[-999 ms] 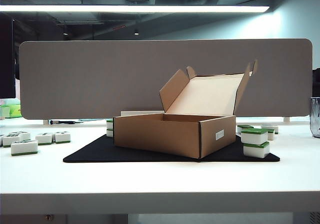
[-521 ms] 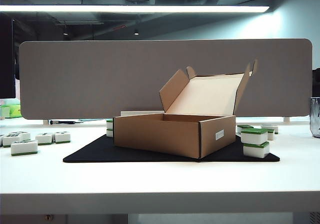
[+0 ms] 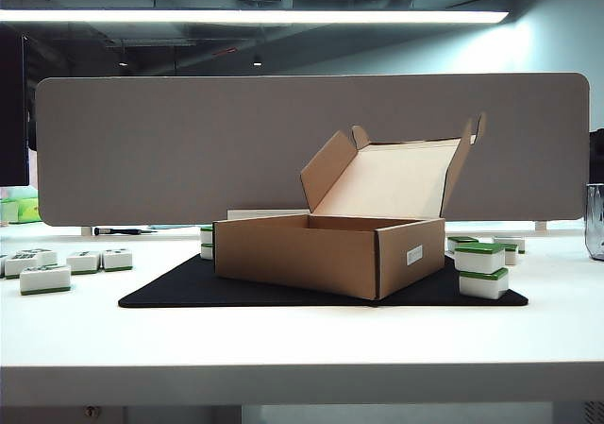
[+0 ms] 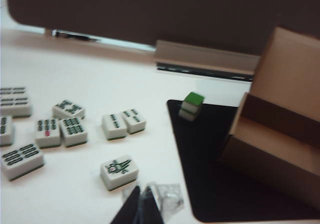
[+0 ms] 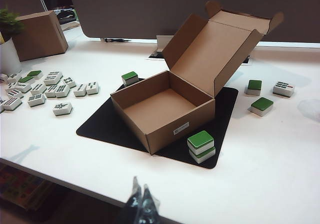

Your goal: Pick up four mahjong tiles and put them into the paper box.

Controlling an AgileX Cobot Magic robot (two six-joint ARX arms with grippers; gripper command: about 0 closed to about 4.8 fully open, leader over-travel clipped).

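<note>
The open paper box stands on a black mat, lid tilted back, nothing inside it. Several mahjong tiles lie face up on the left. Two green-backed tiles sit stacked by the box's labelled side. Neither gripper shows in the exterior view. My left gripper is shut and holds nothing, high above the table, short of the face-up tiles; a small stack stands on the mat corner beyond. My right gripper is shut and holds nothing, high over the table's front edge.
More green-backed tiles lie to the right of the mat. A closed brown carton and a potted plant stand at the far left. A grey partition runs along the back, and a glass stands at the right edge.
</note>
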